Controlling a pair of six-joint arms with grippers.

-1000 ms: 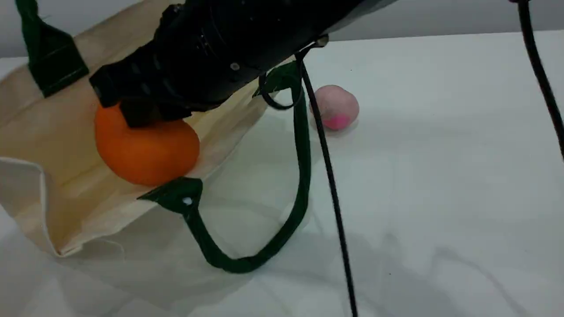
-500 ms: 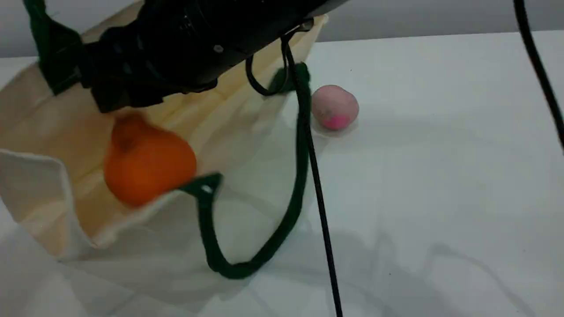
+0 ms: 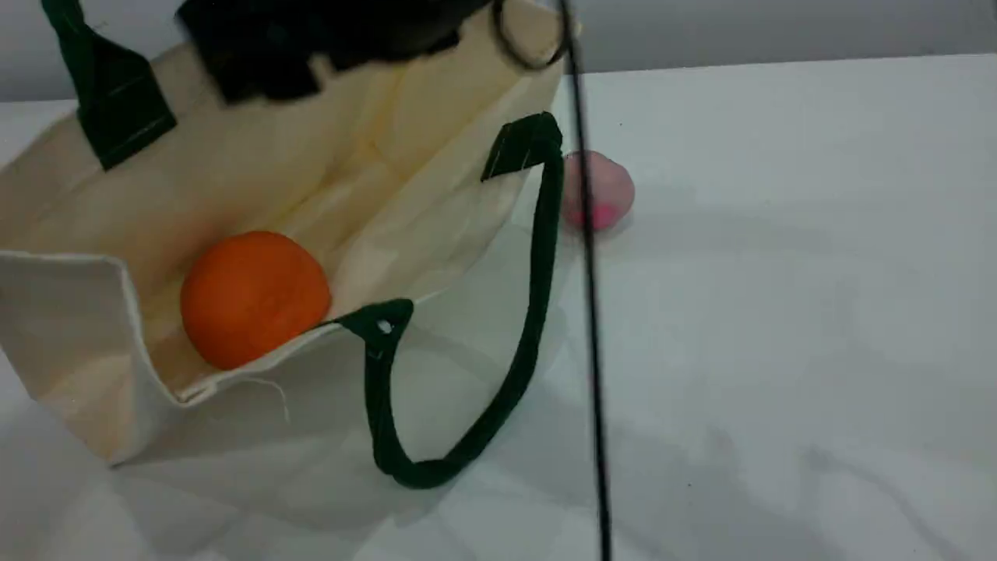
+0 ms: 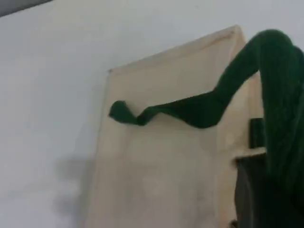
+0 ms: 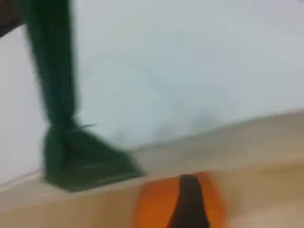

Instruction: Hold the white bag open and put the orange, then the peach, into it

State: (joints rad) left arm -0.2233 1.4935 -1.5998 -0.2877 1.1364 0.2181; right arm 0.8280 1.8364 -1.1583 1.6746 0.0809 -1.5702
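Observation:
The white bag (image 3: 66,335) lies on its side with its mouth held wide. Its upper green handle (image 3: 74,47) runs up out of the scene view. In the left wrist view that handle (image 4: 266,71) leads down into my left gripper (image 4: 259,190), which is shut on it above the bag's cloth (image 4: 156,156). The orange (image 3: 253,296) rests inside the bag, free of any grip. My right gripper (image 3: 249,74) is a blurred black shape high over the bag, open; its fingertip (image 5: 189,204) shows above the orange (image 5: 154,206). The peach (image 3: 611,191) sits on the table just right of the bag.
A thin black cable (image 3: 590,312) hangs down in front of the peach. The bag's lower green handle (image 3: 537,273) loops out over the white table (image 3: 779,312) towards the front.
My right gripper opened, let the orange go and rose towards the top edge. The orange dropped and settled deeper in the bag. The bag's mouth spread wider.

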